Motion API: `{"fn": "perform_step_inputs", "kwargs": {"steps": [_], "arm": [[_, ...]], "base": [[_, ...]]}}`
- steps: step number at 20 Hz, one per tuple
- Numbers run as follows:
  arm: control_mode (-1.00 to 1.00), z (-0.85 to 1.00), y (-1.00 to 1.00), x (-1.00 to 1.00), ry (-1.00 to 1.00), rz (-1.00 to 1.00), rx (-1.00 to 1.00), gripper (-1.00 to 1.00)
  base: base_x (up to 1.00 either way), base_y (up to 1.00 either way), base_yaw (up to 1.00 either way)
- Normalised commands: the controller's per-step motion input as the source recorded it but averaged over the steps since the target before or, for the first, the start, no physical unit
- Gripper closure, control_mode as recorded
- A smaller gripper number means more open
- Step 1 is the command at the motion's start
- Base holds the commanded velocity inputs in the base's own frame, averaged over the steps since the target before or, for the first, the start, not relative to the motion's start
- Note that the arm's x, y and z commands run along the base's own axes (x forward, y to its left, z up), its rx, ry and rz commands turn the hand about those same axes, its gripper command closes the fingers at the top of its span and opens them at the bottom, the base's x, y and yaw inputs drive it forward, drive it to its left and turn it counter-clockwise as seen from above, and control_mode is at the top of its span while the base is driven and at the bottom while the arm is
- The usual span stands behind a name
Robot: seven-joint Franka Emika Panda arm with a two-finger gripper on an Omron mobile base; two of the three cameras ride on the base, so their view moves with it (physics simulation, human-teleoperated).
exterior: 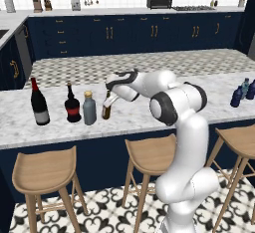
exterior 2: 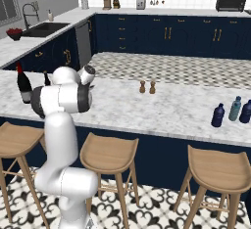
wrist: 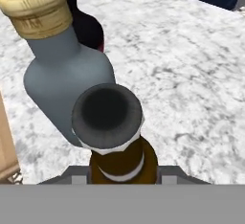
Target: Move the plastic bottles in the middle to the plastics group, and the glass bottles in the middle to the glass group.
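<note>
We take the marble counter as our landmark. At its far right end, as the left base view shows it, stand the small blue bottles of the plastics group, dark ones and a paler grey-blue one, close together. Toward its left end stands the glass group: the tall wine bottle with its red top, then the squat dark bottle with a red label.

Just beside the squat one is the stout grey bottle with its tan cap, and next to that the slim amber-brown bottle, close by it and perhaps touching; we cannot tell which.

Our gripper sits over the amber bottle's shoulder. In the hand view the dark bottle mouth rises right in front of the camera with the brown shoulder below it, between where the fingers stand. The fingers read as closed in on the shoulder and upper body, so we judge the bottle gripped.

We expect rigid, smooth, breakable glass, fairly heavy for its width and top-loaded from this hold. The neck under the lip is the sensible place to hold, since the lip stops slipping. Tall and narrow, it would tip easily against the grey bottle, so it wants setting down upright and gently.
</note>
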Motion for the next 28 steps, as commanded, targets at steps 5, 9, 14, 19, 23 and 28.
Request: {"fn": "perform_step_inputs", "kwargs": {"steps": [5,9,14,19,23,28], "arm": [[-1.00,-0.24,0.19,0.14,-0.07,0.09,0.00,1.00],[-1.00,-0.33,0.24,0.12,-0.04,0.08,-0.02,1.00],[-1.00,-0.29,0.19,0.14,-0.03,0.06,-0.02,1.00],[-1.00,-0.36,0.14,0.00,0.00,0.04,-0.09,1.00],[-1.00,-0.37,0.20,-0.02,-0.05,0.02,-0.08,1.00],[-1.00,-0.39,0.03,-0.05,-0.02,0.01,-0.04,1.00]], "base": [[0.00,0.00,0.00],[0.00,0.00,0.00],[0.00,0.00,0.00],[0.00,0.00,0.00],[0.00,0.00,0.00],[0.00,0.00,0.00]]}}
